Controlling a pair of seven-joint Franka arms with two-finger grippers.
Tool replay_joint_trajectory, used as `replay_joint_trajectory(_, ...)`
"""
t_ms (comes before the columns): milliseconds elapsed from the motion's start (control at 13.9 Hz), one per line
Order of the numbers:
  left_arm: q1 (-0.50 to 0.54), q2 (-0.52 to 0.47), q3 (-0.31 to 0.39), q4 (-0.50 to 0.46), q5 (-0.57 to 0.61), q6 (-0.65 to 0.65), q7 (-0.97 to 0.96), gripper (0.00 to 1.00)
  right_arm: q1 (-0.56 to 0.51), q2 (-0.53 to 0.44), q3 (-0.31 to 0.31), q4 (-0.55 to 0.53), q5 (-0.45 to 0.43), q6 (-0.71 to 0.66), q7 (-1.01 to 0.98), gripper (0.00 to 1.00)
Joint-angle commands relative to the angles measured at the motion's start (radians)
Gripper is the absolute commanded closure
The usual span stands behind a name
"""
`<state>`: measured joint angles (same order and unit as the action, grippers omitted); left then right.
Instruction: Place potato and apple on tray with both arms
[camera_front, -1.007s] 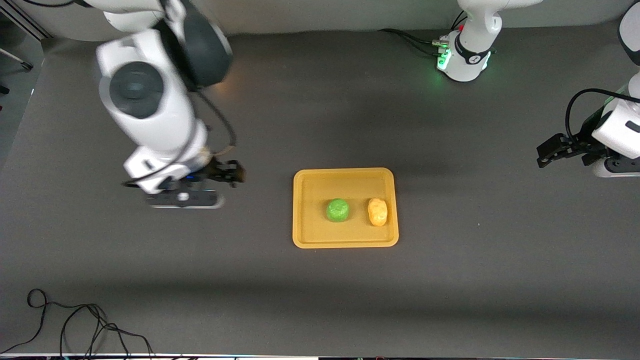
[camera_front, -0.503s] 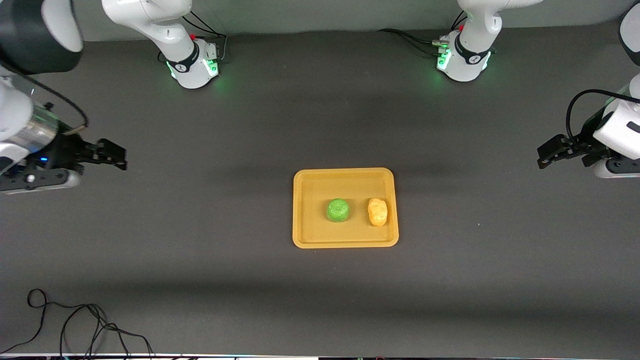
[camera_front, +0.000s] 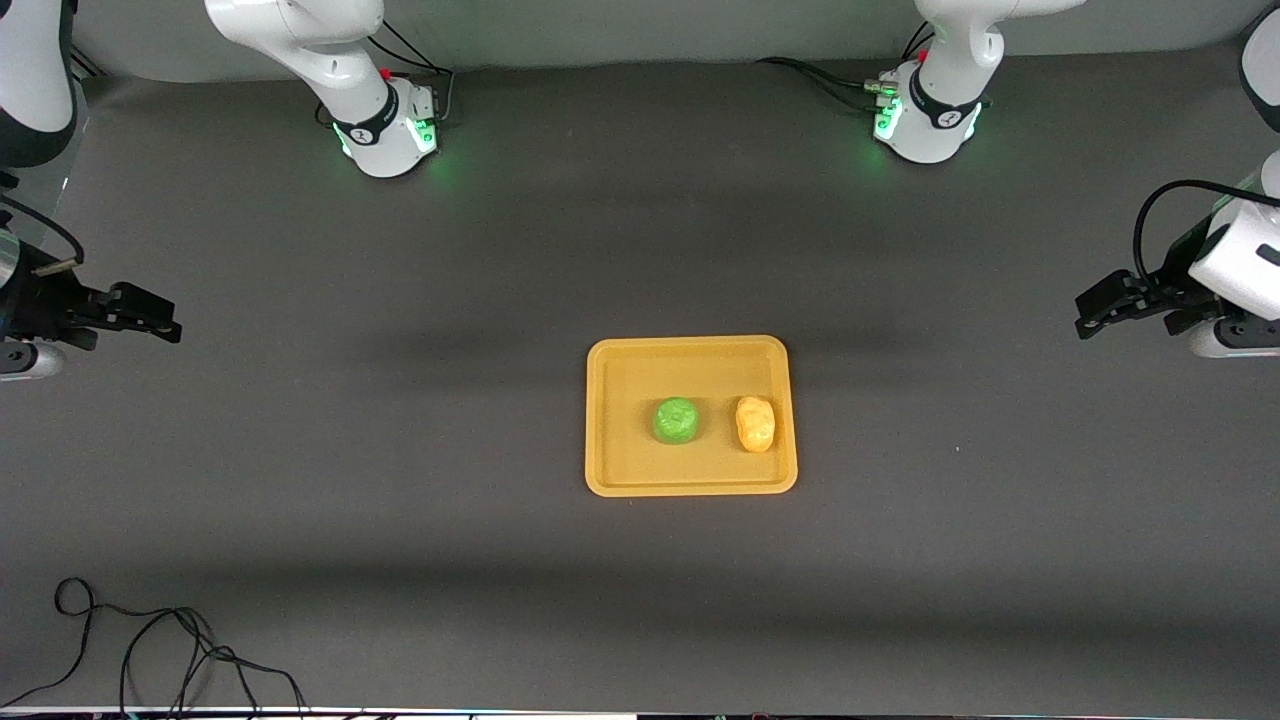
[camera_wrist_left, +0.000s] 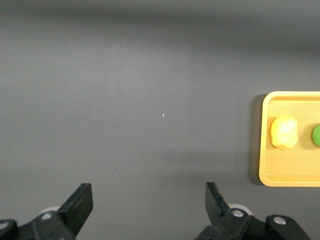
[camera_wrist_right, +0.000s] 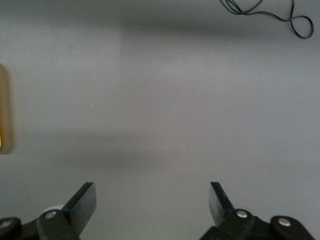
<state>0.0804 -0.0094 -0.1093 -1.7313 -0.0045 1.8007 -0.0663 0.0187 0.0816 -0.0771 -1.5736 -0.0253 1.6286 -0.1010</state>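
Observation:
The yellow-orange tray (camera_front: 640, 365) lies mid-table. The green apple (camera_front: 676, 420) and the yellow-orange potato (camera_front: 755, 423) both rest on it, side by side, the potato toward the left arm's end. My left gripper (camera_front: 1085, 310) is open and empty above the table at the left arm's end, well away from the tray. Its wrist view (camera_wrist_left: 149, 197) shows the tray (camera_wrist_left: 265, 150), the potato (camera_wrist_left: 284, 132) and a sliver of the apple (camera_wrist_left: 316, 135). My right gripper (camera_front: 165, 322) is open and empty at the right arm's end; its wrist view (camera_wrist_right: 152, 196) shows bare table and the tray's edge (camera_wrist_right: 4, 110).
A loose black cable (camera_front: 160, 650) lies on the table near the front camera at the right arm's end; it also shows in the right wrist view (camera_wrist_right: 270, 12). The two arm bases (camera_front: 385, 135) (camera_front: 925, 125) stand at the table's edge farthest from the front camera.
My right arm has swung away from beside the tray out to the right arm's end of the table. The left arm, apple and potato have not moved.

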Motion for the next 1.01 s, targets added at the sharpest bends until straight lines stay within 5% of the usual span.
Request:
replay_joint_trajectory(0, 0.006, -0.001, -0.001, -0.007, -0.014, 0.016, 0.022, 0.0, 0.009, -0.039, -0.01, -0.025, 0.018, 0.002, 0.012, 0.0)
replay_joint_trajectory(935, -0.01, -0.003, -0.01, -0.008, 0.001, 0.017, 0.02, 0.0, 0.011, -0.037, -0.009, -0.003, 0.067, -0.047, 0.047, 0.0)
